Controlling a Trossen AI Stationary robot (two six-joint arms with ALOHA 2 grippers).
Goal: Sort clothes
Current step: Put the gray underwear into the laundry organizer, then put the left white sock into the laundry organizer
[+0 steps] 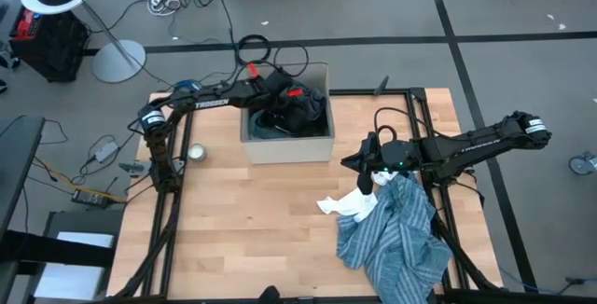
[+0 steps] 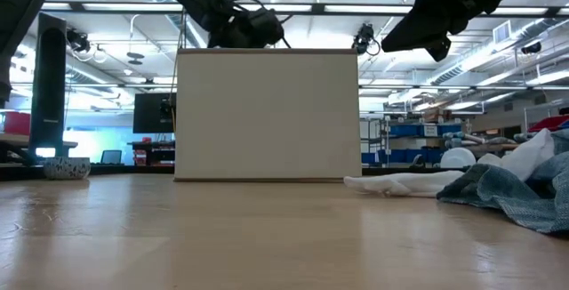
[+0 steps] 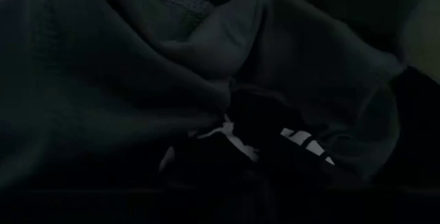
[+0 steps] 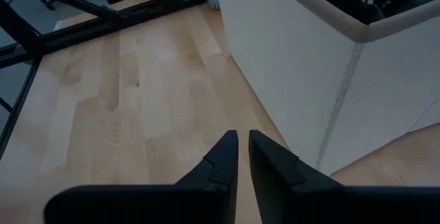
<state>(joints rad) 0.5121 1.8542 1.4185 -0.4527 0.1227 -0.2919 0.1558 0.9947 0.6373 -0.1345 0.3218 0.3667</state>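
A tan cardboard box (image 1: 284,145) stands at the table's far middle, filled with dark clothes (image 1: 303,119). My left gripper (image 1: 291,108) reaches down into the box from its left side. Dark grey and black fabric (image 3: 137,80) with small white marks (image 3: 302,141) fills the left wrist view. A blue-white striped shirt (image 1: 396,239) lies crumpled on the table's near right, and a white piece (image 1: 347,204) lies at its left edge. My right gripper (image 4: 243,157) hangs shut and empty above the table, right of the box and just beyond the striped shirt.
A small round bowl (image 1: 196,152) sits on the table left of the box. Bare wood (image 1: 252,229) stretches across the near left and middle. In the low view the box (image 2: 267,116) blocks the middle, with the white piece (image 2: 400,183) beside it.
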